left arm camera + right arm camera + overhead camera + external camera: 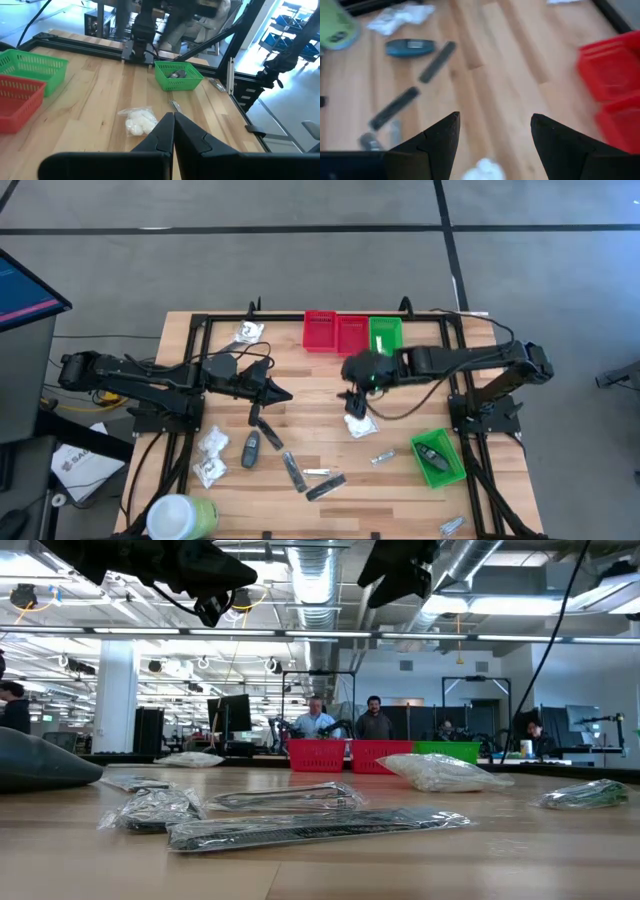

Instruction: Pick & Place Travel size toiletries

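Hovering over a white packet [360, 425] — right pincer [352, 397] open, empty; left pincer [285, 394] closed.

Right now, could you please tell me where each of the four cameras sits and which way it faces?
High view: overhead, straight down on the table; both arms show.
Low view: table-top height, facing the room with people; arms overhead.
Left wrist view: on the left arm, past the shut left gripper toward the green bin.
Right wrist view: on the right arm, down past the open right gripper.
Shared: the white packet shows in high and left wrist views.
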